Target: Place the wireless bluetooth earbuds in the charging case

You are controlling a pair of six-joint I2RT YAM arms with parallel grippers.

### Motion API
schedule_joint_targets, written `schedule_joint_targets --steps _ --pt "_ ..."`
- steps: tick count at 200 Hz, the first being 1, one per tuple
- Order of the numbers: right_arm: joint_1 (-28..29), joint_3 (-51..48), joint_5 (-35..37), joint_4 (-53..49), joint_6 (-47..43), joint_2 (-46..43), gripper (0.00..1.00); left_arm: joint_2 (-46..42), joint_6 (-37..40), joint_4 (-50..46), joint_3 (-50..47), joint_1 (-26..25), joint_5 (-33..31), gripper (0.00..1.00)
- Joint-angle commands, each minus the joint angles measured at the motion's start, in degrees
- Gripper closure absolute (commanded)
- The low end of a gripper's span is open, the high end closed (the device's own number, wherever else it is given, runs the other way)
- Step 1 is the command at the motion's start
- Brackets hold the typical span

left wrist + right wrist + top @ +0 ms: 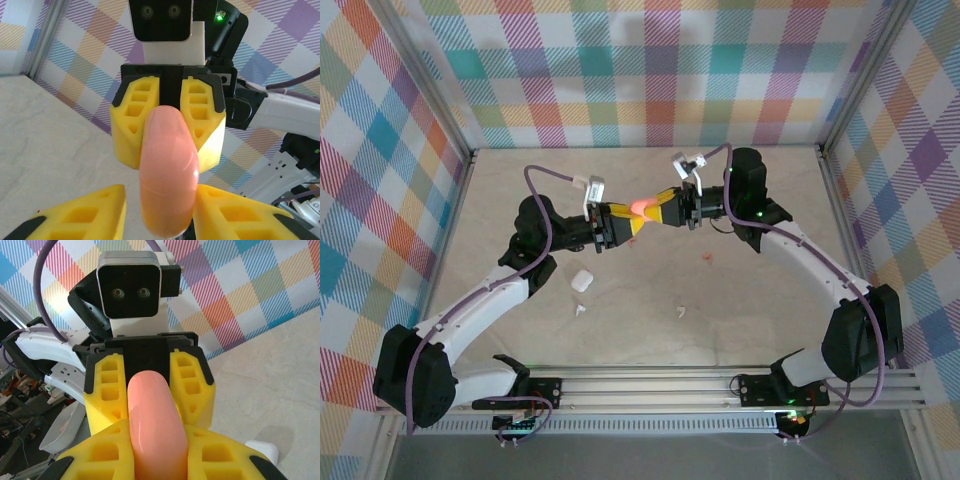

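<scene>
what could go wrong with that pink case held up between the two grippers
1. The pink case is glossy and rounded, held in mid-air by the right gripper with the left gripper around its other end; a tug from either side might squirt it out.
2. It hangs above the table, so a fall could scatter the loose white earbuds lying nearby.

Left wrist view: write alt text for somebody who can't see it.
A smooth salmon-pink charging case is clamped by the right gripper, which faces the camera. The left gripper has its yellow fingers either side of the case's near end, above a pale table and before a plaid wall.
</scene>
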Motion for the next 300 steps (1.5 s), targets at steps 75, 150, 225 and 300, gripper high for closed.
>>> schedule_joint_targets --steps 75,150,225,300 --pt "1.0 -0.4 -1.8 1.8 -1.3 -0.3 0.93 1.5 -3.3 3.6 1.5 0.4 1.1 0.87" --pt "0.5 6.9 11.8 -21.7 -16.0 0.0 0.65 -3.0 22.3 -22.1 6.6 0.0 5.5 1.0" --pt "0.3 8.1 11.4 -22.0 -14.0 1.4 0.62 -3.4 36.3 -36.1 10.2 -0.5 7.1 1.0" --pt "0.3 9.3 10.3 -23.2 -11.2 0.9 0.55 -4.0 39.2 -39.5 9.4 -0.5 -1.7 1.0"
